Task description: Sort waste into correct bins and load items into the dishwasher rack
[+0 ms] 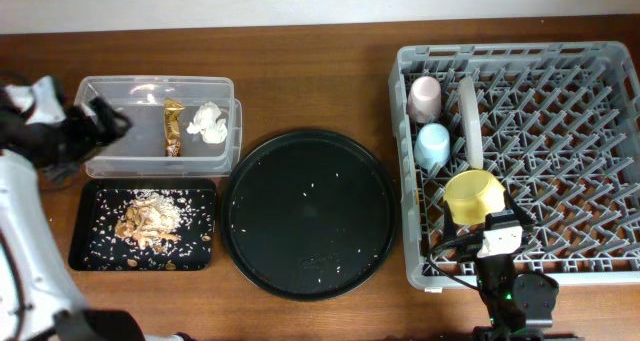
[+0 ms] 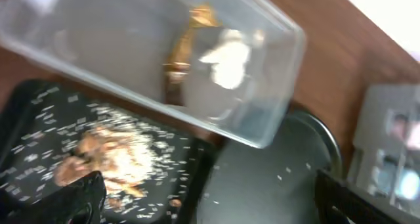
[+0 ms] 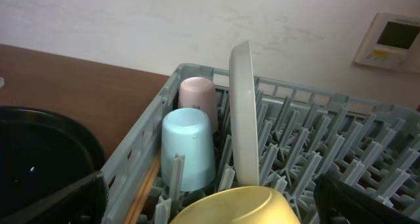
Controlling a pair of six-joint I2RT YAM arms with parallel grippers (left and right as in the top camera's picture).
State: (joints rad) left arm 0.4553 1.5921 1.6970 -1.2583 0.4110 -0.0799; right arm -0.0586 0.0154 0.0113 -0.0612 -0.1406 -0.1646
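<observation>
The clear tub holds the brown-gold wrapper and the white napkin. The shallow black tray holds food scraps and crumbs. My left gripper is open and empty at the tub's left end; its view shows the tub, the wrapper, the napkin and the scraps. In the rack are the pink cup, the blue cup, the upright plate, the yellow bowl and the chopsticks. My right gripper is open in front of the bowl.
A large round black tray with a few crumbs lies between the bins and the rack. It also shows in the left wrist view. The rack's right half has only bare pegs. A wall runs behind the table.
</observation>
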